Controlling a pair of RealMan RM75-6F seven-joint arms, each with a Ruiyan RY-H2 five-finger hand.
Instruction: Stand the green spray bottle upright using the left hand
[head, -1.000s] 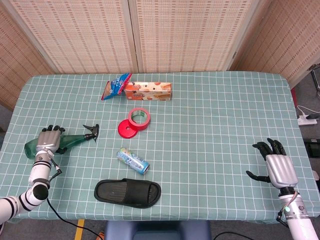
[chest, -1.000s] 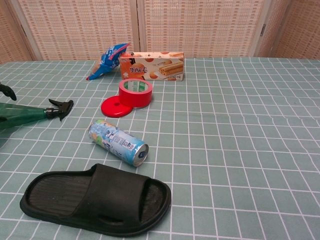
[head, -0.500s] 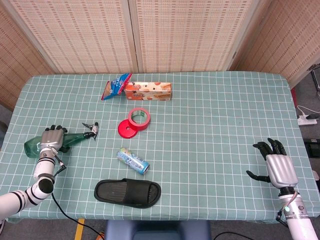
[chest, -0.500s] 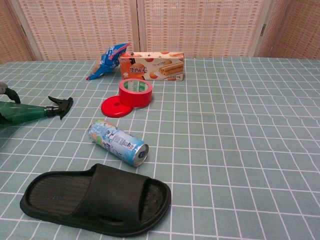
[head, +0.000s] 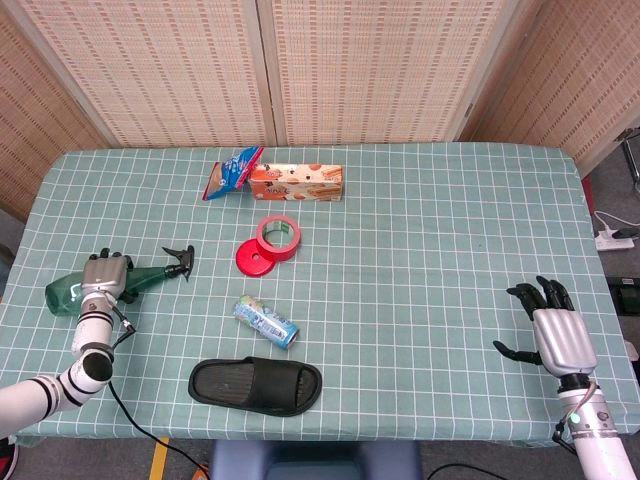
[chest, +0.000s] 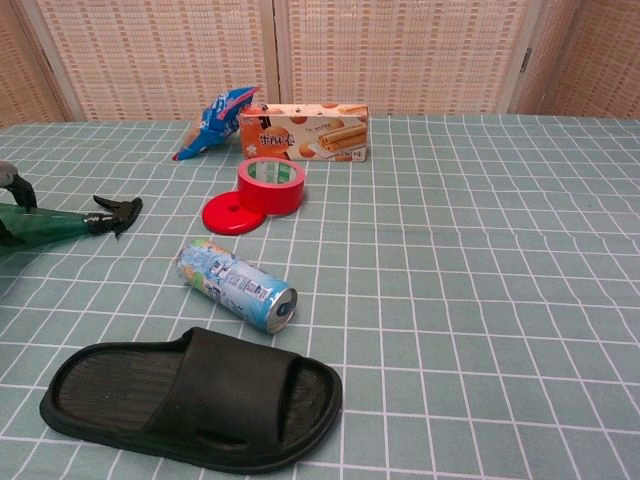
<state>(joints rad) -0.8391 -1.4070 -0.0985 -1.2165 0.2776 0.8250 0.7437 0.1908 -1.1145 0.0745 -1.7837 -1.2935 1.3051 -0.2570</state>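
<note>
The green spray bottle (head: 72, 292) lies on its side at the table's left edge, its black nozzle (head: 179, 262) pointing right. My left hand (head: 104, 278) grips the bottle's body from above, fingers wrapped around it. In the chest view the bottle (chest: 45, 225) and nozzle (chest: 115, 212) show at the far left, with only a bit of the left hand (chest: 12, 182) at the frame edge. My right hand (head: 553, 328) rests open near the table's front right corner, holding nothing.
A blue-green can (head: 266, 321) and a black slipper (head: 255, 384) lie in front of the bottle's nozzle. A red tape roll (head: 279, 238) on a red lid (head: 252, 258) sits mid-table. A biscuit box (head: 296, 183) and blue snack bag (head: 232, 171) are at the back.
The left hand has come down slightly with the bottle in its grip; the nozzle end has barely moved. The right hand has not moved.
</note>
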